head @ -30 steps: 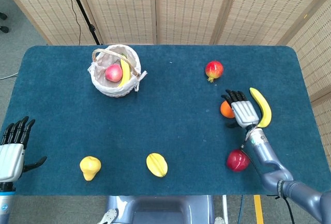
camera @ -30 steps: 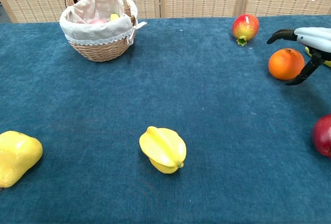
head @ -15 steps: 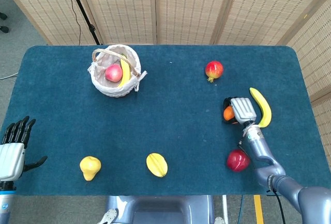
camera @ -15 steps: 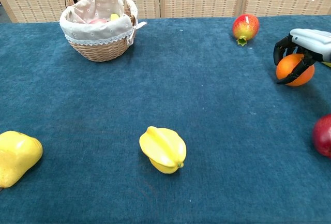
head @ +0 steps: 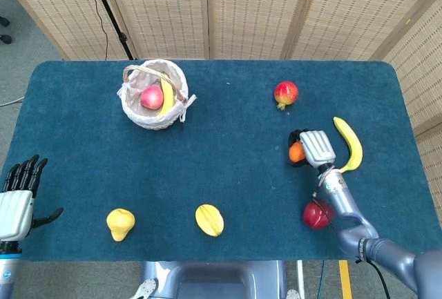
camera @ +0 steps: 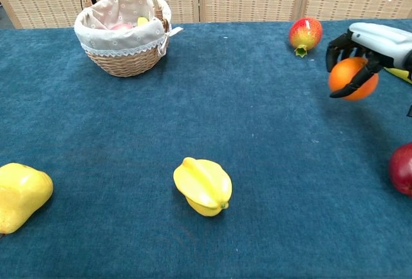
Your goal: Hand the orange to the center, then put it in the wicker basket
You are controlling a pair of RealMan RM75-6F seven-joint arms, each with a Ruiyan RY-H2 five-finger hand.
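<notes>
My right hand [head: 309, 148] [camera: 362, 48] grips the orange [head: 297, 152] [camera: 348, 78] and holds it just above the blue cloth at the right side of the table. Its dark fingers curl around the fruit from above. The wicker basket [head: 156, 109] [camera: 125, 57] stands at the far left, lined with white cloth, with a red apple [head: 152, 97] and a banana [head: 167, 94] inside. My left hand [head: 17, 199] hovers off the table's near left corner, fingers apart and holding nothing; the chest view does not show it.
A pomegranate [head: 286, 94] [camera: 305, 34] lies beyond the orange, a loose banana [head: 350, 144] to its right, a red apple [head: 316, 214] [camera: 401, 169] nearer me. A starfruit [head: 209, 219] [camera: 203, 185] and a yellow pear [head: 120, 224] [camera: 20, 192] lie along the near edge.
My right hand closed its fingers around the orange, then lifted it off the cloth and carried it a little leftward. The left hand stayed still.
</notes>
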